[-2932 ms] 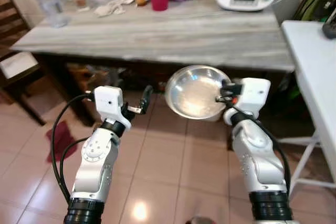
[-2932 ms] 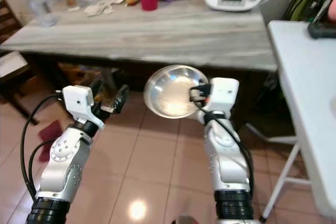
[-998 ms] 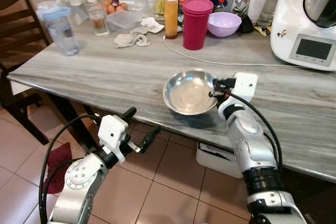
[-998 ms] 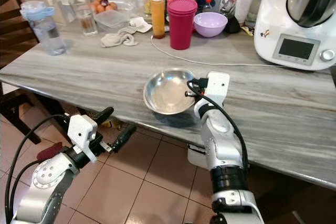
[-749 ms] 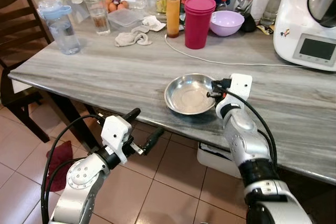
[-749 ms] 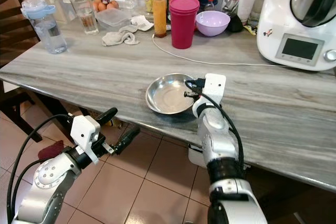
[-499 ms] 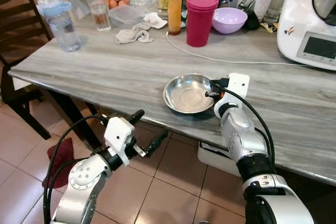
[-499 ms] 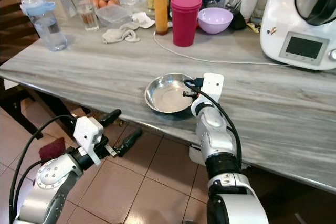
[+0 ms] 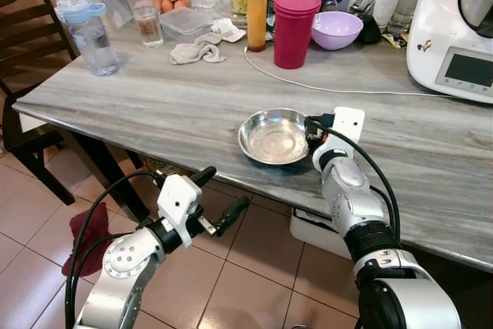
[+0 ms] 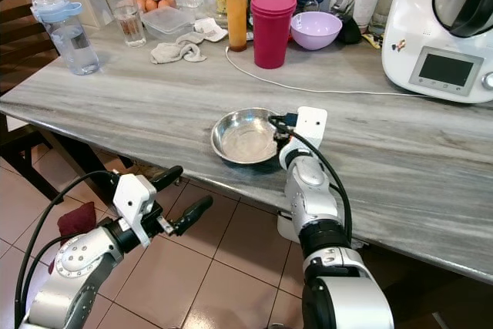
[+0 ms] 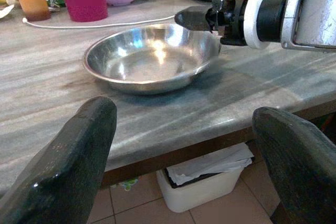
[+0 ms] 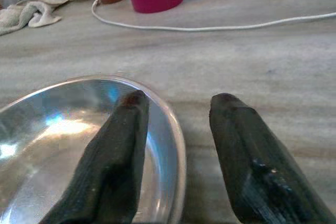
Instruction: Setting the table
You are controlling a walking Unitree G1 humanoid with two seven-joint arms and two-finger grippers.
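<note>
Steel catches the light at the middle of the frame: the bowl (image 9: 273, 135) sits flat on the grey worktop (image 9: 154, 113), near its front edge, with the red tumbler (image 9: 296, 18) and the lilac bowl (image 9: 334, 29) well behind it toward the top. My right claw (image 12: 176, 129) is at the bowl's right rim, and in the right wrist view I see its fingers (image 12: 113, 158) parted, one inside the rim and one outside over the bare worktop, so the rim runs between them; whether either pad touches the metal I cannot tell. I judge the bowl placed and the grip loosened, so the coming move turns on that straddle: the rim lies directly between the fingers, and the arm should draw back along their own line, away from the bowl, or the inner finger may drag the dish. My left claw (image 9: 216, 202) hangs spread wide below the worktop edge at lower left, over the tiled floor (image 9: 254, 267), holding nothing and farther from the bowl than the right.
</note>
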